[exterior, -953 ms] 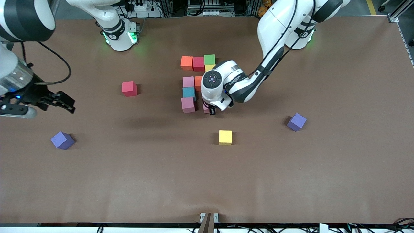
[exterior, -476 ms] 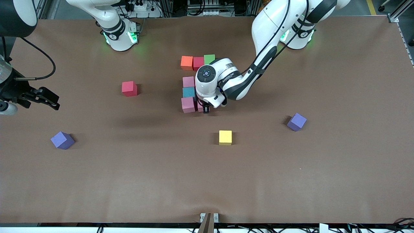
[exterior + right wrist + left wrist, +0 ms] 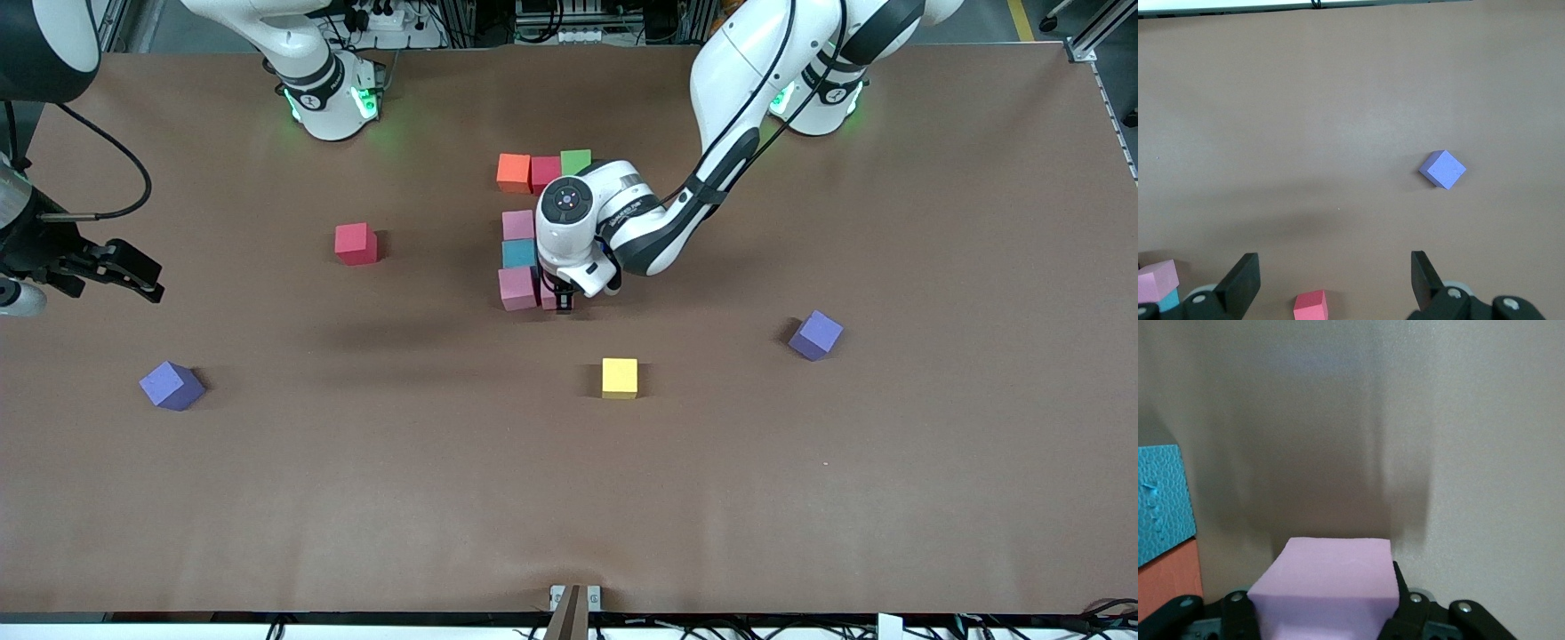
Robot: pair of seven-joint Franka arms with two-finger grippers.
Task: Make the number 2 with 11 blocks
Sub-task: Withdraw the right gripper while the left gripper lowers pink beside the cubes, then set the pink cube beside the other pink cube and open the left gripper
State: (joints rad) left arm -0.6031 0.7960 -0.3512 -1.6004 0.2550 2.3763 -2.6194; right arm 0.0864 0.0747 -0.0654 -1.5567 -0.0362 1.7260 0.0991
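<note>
Just changed: the left gripper (image 3: 564, 300), closed on a pink block (image 3: 1328, 587), is brought down at the lower edge of the number 2 (image 3: 533, 233), just beside the pink corner block (image 3: 517, 288).
Meaning for the task: the bottom row of the digit is judged to be under construction; the held block appears to be its middle cube, not yet released.
Left fingers: narrowed, clamped on the two sides of the pink block, as seen in the left wrist view.
Difference from the earlier frames: the left wrist is shifted toward the picture's left and closer to the cluster; the orange and yellow cubes seen a second ago are now covered by it.
Right gripper (image 3: 133, 271): at the left edge of the front view, drawn back toward that edge compared with a second ago; fingers spread wide, holding nothing; the arm waits.
Loose blocks: a red block (image 3: 356, 244) left of the cluster and a yellow block (image 3: 620, 378) below it stand apart on the tabletop (image 3: 889, 489), unmoved.
Not part of the digit: two purple cubes (image 3: 171, 385), one lower left, one at the right.
</note>
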